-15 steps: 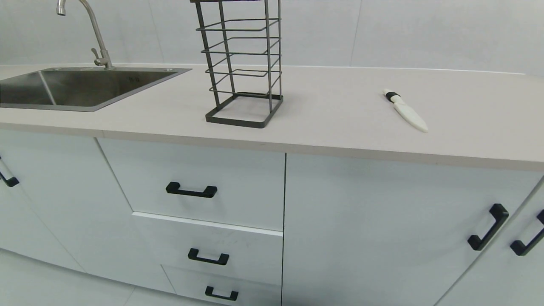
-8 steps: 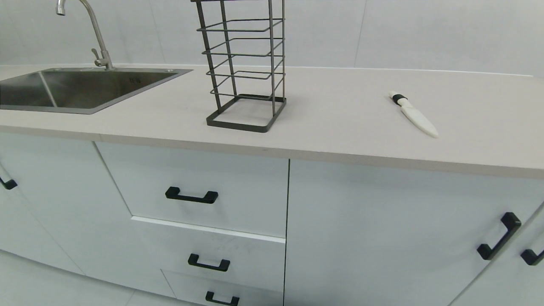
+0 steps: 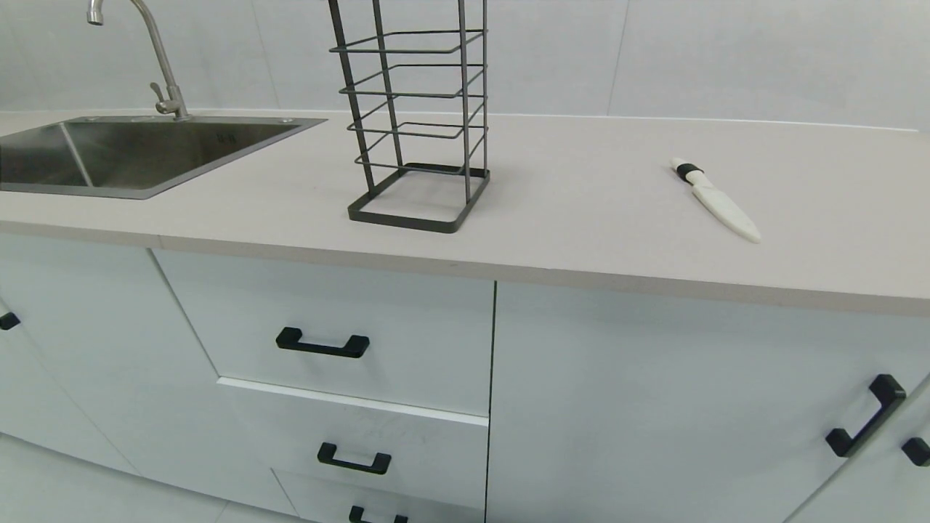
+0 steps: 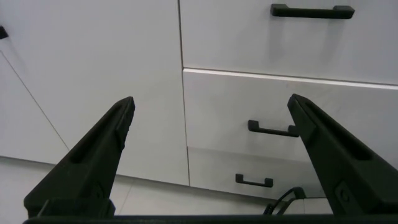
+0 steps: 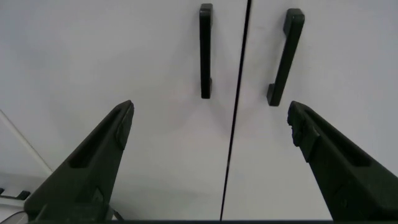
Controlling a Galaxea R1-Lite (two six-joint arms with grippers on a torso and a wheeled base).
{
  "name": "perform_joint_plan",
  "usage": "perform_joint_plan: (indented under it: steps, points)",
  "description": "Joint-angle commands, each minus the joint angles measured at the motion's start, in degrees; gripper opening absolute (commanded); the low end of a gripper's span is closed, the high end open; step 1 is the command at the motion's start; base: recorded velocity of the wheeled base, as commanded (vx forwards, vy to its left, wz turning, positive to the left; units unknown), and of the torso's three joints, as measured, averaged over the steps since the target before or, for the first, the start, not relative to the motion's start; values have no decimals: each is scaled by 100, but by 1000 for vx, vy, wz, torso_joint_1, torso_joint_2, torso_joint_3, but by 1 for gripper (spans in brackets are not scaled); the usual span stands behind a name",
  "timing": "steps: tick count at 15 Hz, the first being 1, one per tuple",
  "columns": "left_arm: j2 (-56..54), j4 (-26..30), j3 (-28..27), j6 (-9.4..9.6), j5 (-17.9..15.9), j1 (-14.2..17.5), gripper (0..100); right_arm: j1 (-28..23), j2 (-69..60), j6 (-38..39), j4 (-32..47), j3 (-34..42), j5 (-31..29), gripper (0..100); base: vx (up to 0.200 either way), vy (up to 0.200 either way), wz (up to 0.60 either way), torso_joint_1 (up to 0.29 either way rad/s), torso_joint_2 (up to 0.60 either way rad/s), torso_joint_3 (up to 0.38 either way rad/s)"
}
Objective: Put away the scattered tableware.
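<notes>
The right claw [image 5: 210, 109], its two black fingers [image 5: 93, 165] spread wide apart with nothing between them, faced a pair of white cabinet doors [image 5: 124, 56]. A dark seam [image 5: 239, 93] divided the doors. One black bar handle [image 5: 205, 53] ran parallel to the seam just beside it, and a second handle [image 5: 283, 56] lay on the other door.

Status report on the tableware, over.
Left pincer open at drawers. Right pincer open at doors. Knife flat on counter, untouched. Rack stands apart, left of it.
</notes>
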Motion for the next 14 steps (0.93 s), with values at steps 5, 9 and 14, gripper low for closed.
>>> perform_joint_plan:
  steps: [5, 9, 14]
  points:
    - [7, -2, 0, -7, 1, 0, 100, 4, 0, 0, -9, 1, 3, 100, 0, 0, 0, 58, -59, -12]
    - [7, -2, 0, -7, 1, 0, 100, 4, 0, 0, -9, 9, -6, 100, 0, 0, 0, 240, -135, -163]
    - [7, -2, 0, -16, 1, 0, 100, 4, 0, 0, -9, 9, -6, 100, 0, 0, 0, 205, -603, -205]
